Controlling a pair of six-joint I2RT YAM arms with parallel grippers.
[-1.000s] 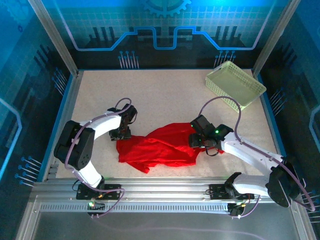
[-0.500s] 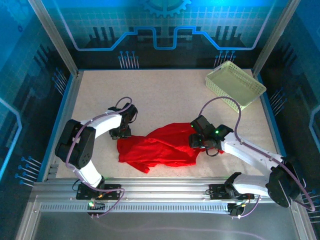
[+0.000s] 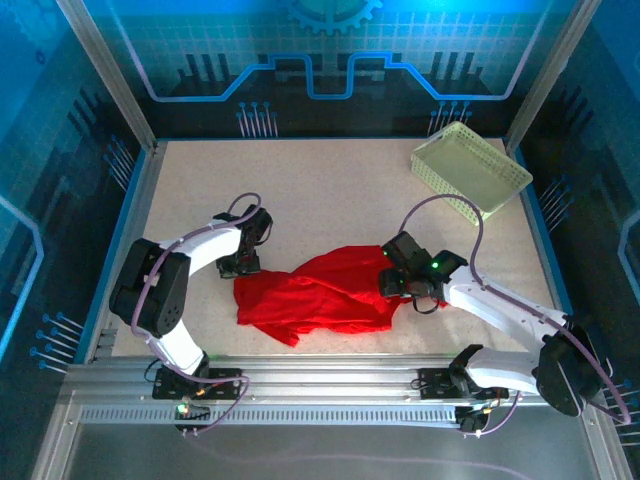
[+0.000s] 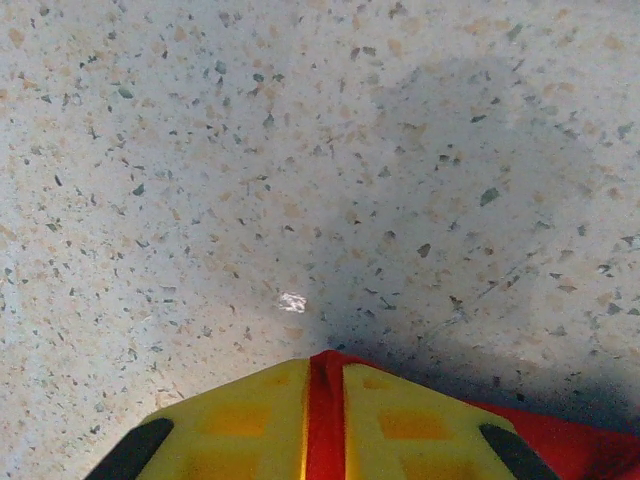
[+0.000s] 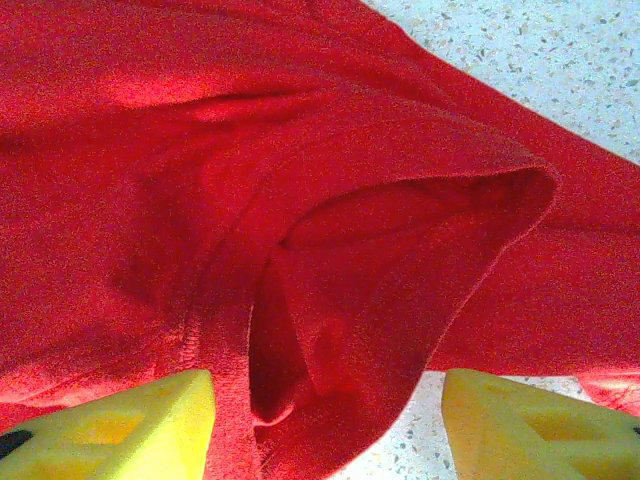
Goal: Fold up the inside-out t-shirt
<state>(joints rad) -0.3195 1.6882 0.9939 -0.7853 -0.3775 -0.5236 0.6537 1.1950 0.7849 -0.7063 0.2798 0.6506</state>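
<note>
Left wrist | left claw [image 4: 322,372] pinching t-shirt [image 4: 560,440] edge | right claw [image 5: 325,392] spread wide, straddling its fold

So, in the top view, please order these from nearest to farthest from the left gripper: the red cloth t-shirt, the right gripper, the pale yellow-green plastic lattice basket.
1. The red cloth t-shirt, its left edge at the left gripper.
2. The right gripper, over the shirt's right end.
3. The pale yellow-green plastic lattice basket, at the far right corner.

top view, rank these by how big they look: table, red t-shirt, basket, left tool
Largest to smallest:
1. table
2. t-shirt, though crumpled
3. basket
4. left tool
</note>
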